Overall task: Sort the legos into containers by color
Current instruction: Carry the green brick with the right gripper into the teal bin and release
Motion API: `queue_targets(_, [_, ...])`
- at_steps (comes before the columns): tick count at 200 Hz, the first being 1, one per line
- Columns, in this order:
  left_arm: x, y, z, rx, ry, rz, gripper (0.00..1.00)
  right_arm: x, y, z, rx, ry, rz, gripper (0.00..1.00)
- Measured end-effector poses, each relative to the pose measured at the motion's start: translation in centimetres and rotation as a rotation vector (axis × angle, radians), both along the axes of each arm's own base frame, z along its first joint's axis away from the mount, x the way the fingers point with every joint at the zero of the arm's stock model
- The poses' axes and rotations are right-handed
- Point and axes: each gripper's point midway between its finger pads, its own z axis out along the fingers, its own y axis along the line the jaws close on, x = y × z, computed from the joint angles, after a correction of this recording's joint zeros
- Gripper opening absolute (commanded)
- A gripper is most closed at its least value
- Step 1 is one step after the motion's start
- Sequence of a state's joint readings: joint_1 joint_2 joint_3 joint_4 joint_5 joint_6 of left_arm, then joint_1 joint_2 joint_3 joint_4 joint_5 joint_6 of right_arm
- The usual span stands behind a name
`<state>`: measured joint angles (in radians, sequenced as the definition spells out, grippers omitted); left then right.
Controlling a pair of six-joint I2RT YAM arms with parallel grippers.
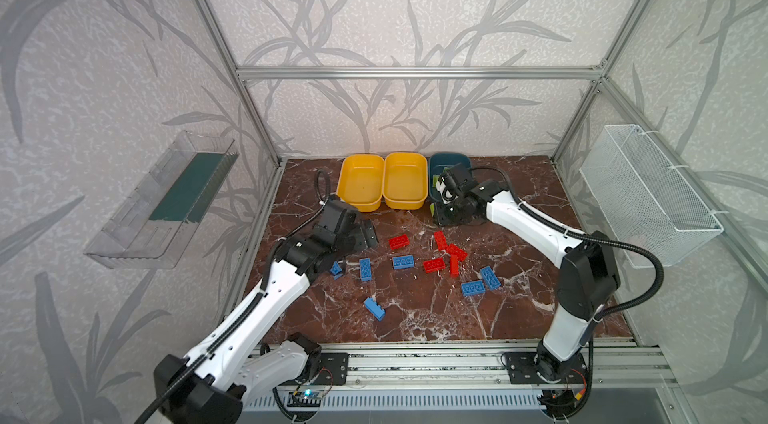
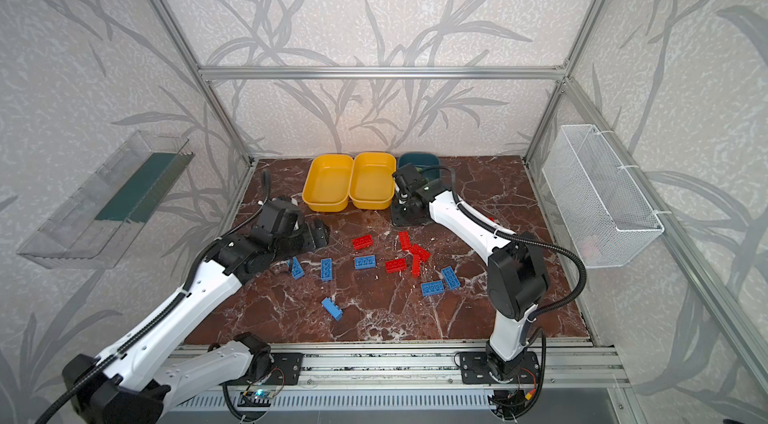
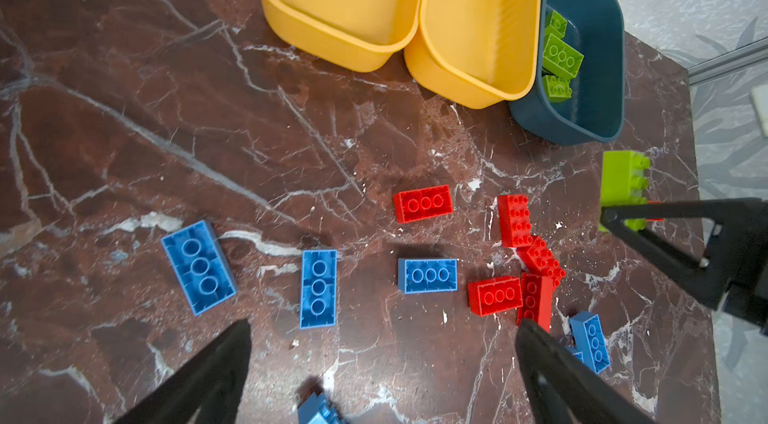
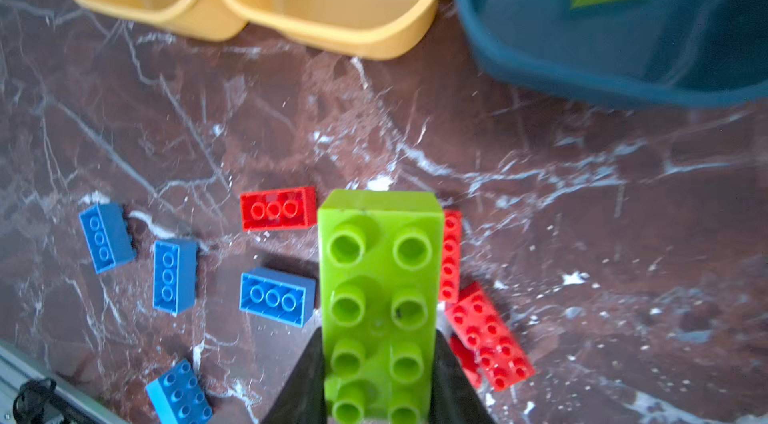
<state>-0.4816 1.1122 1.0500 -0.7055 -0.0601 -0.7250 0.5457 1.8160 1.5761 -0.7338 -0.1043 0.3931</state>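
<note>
My right gripper [image 4: 378, 336] is shut on a lime green lego [image 4: 380, 259], held above the marble table just in front of the dark teal container [image 1: 451, 156]. That container [image 3: 582, 126] holds other green legos [image 3: 561, 56]. Two yellow containers [image 1: 360, 204] [image 1: 405, 203] beside it are empty. Several red legos [image 1: 439, 239] and blue legos [image 1: 403, 262] lie scattered mid-table. My left gripper [image 3: 384, 324] hovers open over the blue legos [image 3: 318, 289] at the left, with nothing between its fingers.
A clear plastic tray [image 1: 166, 197] hangs on the left wall and a white wire mesh basket [image 1: 648, 197] on the right wall. An aluminium rail [image 1: 415, 359] carrying both arm bases runs along the table's front edge.
</note>
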Motion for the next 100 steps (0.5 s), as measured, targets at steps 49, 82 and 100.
queue_targets(49, [3.9,-1.8,1.3,0.041,-0.025,-0.048,0.99,8.4,-2.9,-1.6,0.027,-0.024,-0.091,0.26])
queue_targets(82, [5.7,-2.4,1.4,0.059,-0.018,-0.063,0.99,13.8,-3.9,-4.7,0.019,-0.018,-0.129,0.35])
queue_targets(100, [6.2,-2.6,1.5,0.063,-0.016,-0.068,0.99,16.1,-4.0,-5.8,0.01,-0.018,-0.128,0.51])
